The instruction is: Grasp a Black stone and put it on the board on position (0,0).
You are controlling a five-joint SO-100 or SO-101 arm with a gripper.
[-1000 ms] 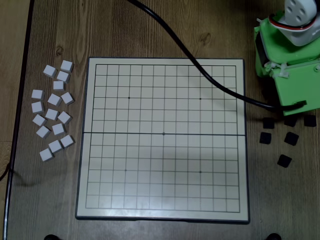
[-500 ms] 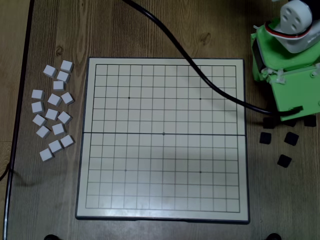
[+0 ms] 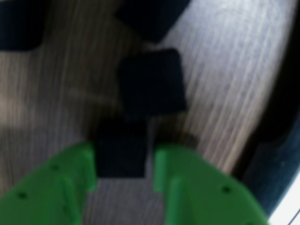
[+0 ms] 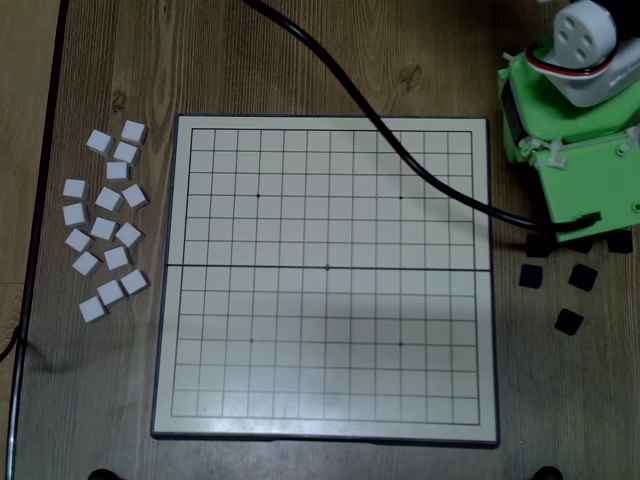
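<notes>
Bright green plastic arm with a white motor and black cabling

In the overhead view the arm (image 4: 580, 160) fills the upper right corner: blocky green shells, a rounded white servo housing (image 4: 583, 40) with small holes, a thin red wire beneath it, a white zip tie, and a thick black cable (image 4: 400, 150). In the wrist view the pincer (image 3: 124, 161) shows two green fingers (image 3: 56, 187) with small round holes.
</notes>
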